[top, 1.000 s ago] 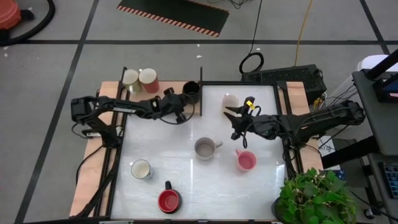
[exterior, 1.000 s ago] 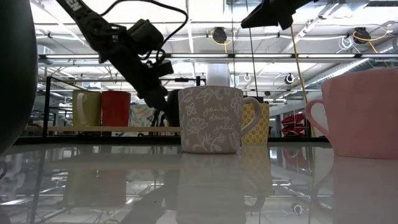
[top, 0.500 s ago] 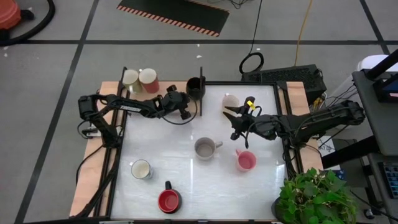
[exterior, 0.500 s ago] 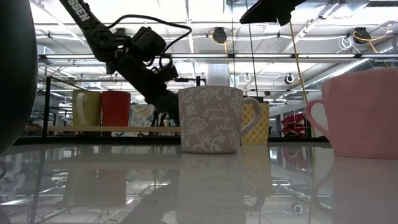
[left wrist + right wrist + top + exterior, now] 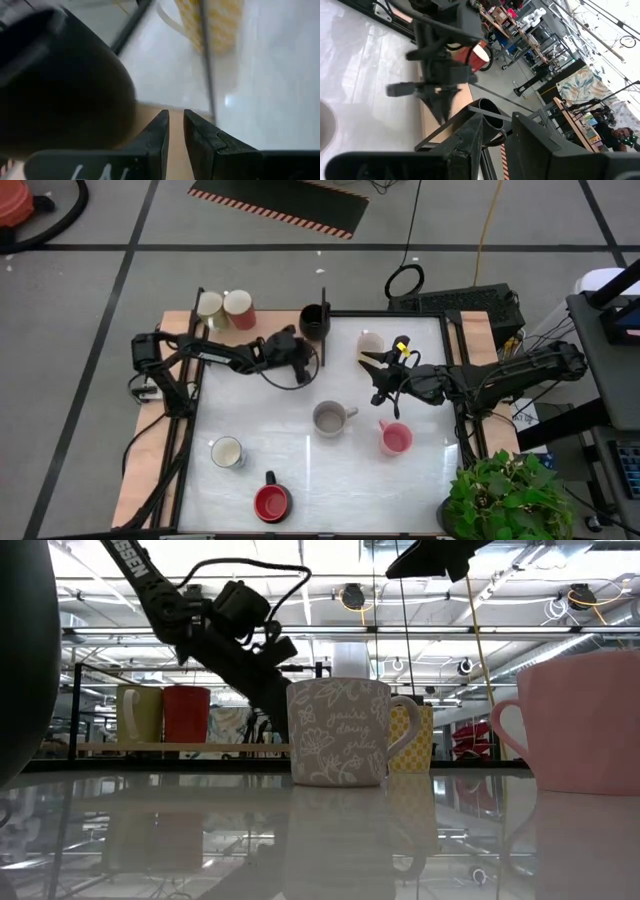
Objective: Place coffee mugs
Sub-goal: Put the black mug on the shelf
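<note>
Upper left of the high view: tan mug (image 5: pixel 210 305) and dark pink-red mug (image 5: pixel 240 307) on the wood strip off the white bench (image 5: pixel 300 470). Cream mug (image 5: pixel 227 452) lower left, red mug (image 5: pixel 271 502) at bottom edge. Left claw (image 5: pixel 303 350) just below the black mug (image 5: pixel 313 322), fingers nearly together, holding nothing. Grey mug (image 5: pixel 329 418) centre. White mug (image 5: pixel 371 342) upper centre. Right claw (image 5: pixel 379 376) hovers between white and pink mug (image 5: pixel 395 438), fingers slightly apart, empty.

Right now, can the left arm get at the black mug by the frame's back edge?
Probably yes. The left gripper sits right beside the black mug, fingers nearly shut and holding nothing. Only the frame's thin upright post stands close by and might crowd the approach.
</note>
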Available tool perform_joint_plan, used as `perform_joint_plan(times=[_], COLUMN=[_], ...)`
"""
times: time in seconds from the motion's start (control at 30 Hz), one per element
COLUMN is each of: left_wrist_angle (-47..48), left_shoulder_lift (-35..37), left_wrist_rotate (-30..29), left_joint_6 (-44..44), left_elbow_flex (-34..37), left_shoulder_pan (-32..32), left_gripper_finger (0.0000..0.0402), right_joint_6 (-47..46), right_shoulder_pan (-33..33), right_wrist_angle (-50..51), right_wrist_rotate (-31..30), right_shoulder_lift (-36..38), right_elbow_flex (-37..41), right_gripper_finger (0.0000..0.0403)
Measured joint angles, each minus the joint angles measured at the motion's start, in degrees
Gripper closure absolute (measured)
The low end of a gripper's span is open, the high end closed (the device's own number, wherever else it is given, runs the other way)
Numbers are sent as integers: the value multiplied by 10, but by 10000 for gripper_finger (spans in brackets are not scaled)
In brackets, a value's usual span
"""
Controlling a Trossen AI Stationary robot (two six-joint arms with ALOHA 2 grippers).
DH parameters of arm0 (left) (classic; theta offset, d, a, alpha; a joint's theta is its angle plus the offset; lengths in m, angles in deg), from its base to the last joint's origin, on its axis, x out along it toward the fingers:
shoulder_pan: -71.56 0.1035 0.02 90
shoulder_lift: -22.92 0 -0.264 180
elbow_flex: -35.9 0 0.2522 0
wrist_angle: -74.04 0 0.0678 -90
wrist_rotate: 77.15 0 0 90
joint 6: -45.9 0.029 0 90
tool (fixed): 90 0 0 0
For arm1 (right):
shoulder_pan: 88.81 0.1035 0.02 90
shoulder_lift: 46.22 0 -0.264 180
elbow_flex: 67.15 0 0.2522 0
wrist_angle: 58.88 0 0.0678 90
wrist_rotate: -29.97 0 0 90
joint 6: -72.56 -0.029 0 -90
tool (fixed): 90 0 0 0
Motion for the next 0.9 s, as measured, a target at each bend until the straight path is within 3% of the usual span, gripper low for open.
perform_joint_plan(times=[0.13,0.53,0.9], left_wrist_angle=[-36,-110,-140], left_shoulder_lift=[-28,-77,-76], left_wrist_rotate=[36,37,-70], left_joint_6=[-2,-21,-30], left_elbow_flex=[0,0,0], left_shoulder_pan=[16,50,52], left_gripper_finger=[339,339,339], right_joint_6=[0,2,1], right_shoulder_pan=[1,2,4], right_wrist_angle=[0,0,0], right_wrist_rotate=[0,0,0], right_shoulder_lift=[0,0,0], right_elbow_flex=[0,0,0], right_gripper_finger=[303,303,303])
